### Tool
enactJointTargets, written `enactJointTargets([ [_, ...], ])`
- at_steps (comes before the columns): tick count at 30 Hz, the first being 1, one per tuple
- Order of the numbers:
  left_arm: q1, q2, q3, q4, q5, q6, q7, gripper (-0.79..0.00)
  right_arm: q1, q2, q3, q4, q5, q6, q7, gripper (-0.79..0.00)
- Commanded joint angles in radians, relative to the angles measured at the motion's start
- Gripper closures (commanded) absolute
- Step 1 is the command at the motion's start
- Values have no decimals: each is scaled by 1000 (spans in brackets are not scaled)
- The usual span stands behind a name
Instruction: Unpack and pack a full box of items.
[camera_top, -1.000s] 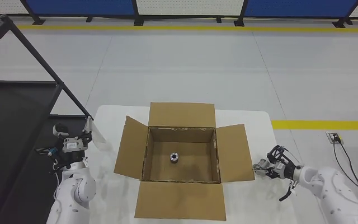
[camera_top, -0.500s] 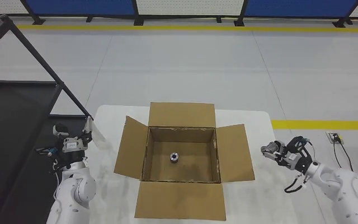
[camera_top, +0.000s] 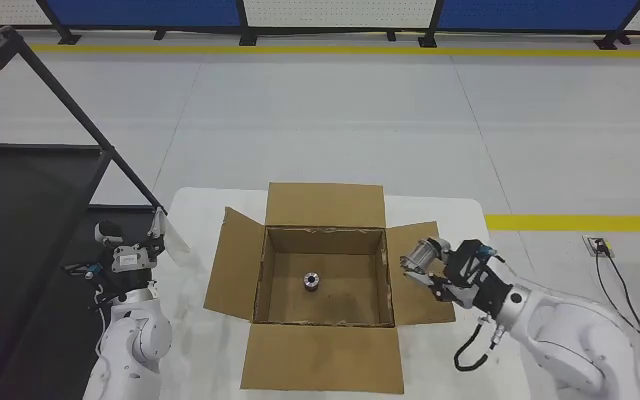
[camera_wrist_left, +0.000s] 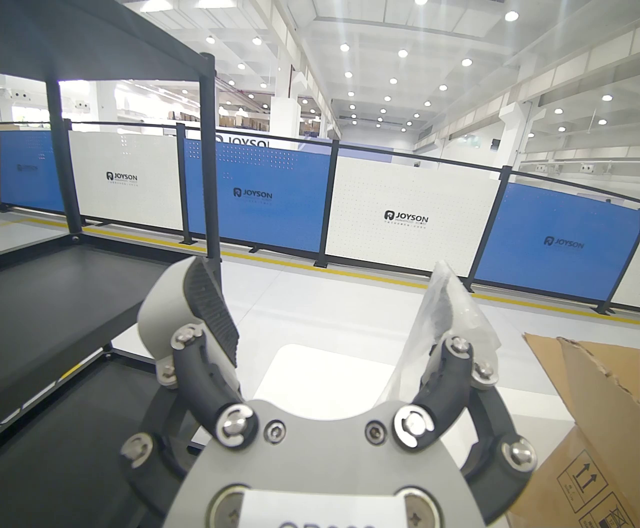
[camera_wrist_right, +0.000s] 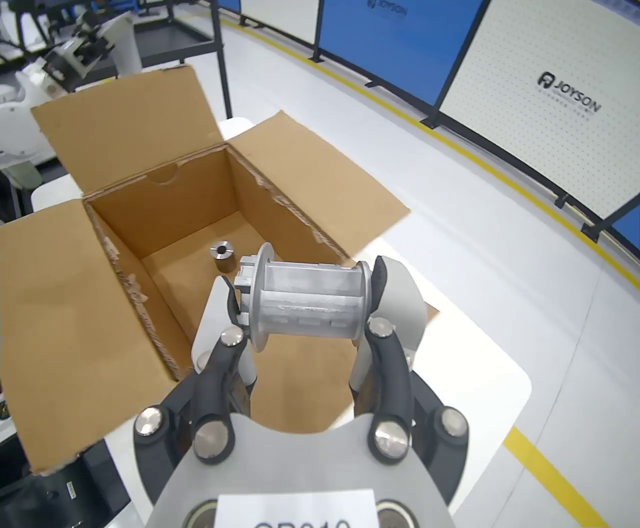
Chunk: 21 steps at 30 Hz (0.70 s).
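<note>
The right gripper (camera_top: 424, 263) is clamping a silver flanged metal spool (camera_wrist_right: 310, 300) above the right flap of the open brown cardboard box (camera_top: 325, 205). A small grey metal ring (camera_top: 312, 281) is lying inside. The left gripper (camera_wrist_left: 325, 295) is gaping wide at the white table's (camera_top: 440, 215) left side, with crinkled clear plastic film (camera_wrist_left: 452, 305) veiling one finger.

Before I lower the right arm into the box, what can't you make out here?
- Box floor nearest the right arm: right wrist view, hidden behind the held metal spool and jaws.
- Small metal piece in the box: top view, too small to identify.
- Clear plastic on one left jaw: left wrist view, contents unclear.
</note>
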<state>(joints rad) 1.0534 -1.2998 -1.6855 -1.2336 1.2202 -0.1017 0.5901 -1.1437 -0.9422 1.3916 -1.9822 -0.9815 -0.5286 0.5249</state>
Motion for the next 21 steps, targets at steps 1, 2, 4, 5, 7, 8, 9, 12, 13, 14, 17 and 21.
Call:
enactJointTargets([
  [1, 0, 0, 0, 0, 0, 0, 0, -785, 69, -12, -112, -19, -29, 40, 95, 0],
  [2, 0, 0, 0, 0, 0, 0, 0, -785, 108, -20, -170, -20, -48, 62, 133, 0],
  [4, 0, 0, 0, 0, 0, 0, 0, -785, 186, -41, -294, -9, -89, 105, 193, 0],
  [5, 0, 0, 0, 0, 0, 0, 0, -785, 229, -54, -354, 8, -115, 132, 227, 0],
  [7, 0, 0, 0, 0, 0, 0, 0, -785, 315, -84, -470, 53, -151, 193, 278, 0],
  [8, 0, 0, 0, 0, 0, 0, 0, -785, 358, -101, -525, 83, -159, 216, 303, 0],
  [9, 0, 0, 0, 0, 0, 0, 0, -785, 401, -119, -578, 121, -162, 237, 330, 0],
  [12, 0, 0, 0, 0, 0, 0, 0, -785, 531, -182, -716, 251, -149, 302, 401, 0],
  [13, 0, 0, 0, 0, 0, 0, 0, -785, 571, -205, -755, 297, -137, 319, 422, 0],
  [14, 0, 0, 0, 0, 0, 0, 0, -785, 611, -228, -790, 347, -129, 344, 444, 0],
  [17, 0, 0, 0, 0, 0, 0, 0, -785, 710, -296, -877, 488, -88, 386, 506, 0],
  [21, 0, 0, 0, 0, 0, 0, 0, -785, 812, -376, -955, 655, -31, 376, 594, 0],
])
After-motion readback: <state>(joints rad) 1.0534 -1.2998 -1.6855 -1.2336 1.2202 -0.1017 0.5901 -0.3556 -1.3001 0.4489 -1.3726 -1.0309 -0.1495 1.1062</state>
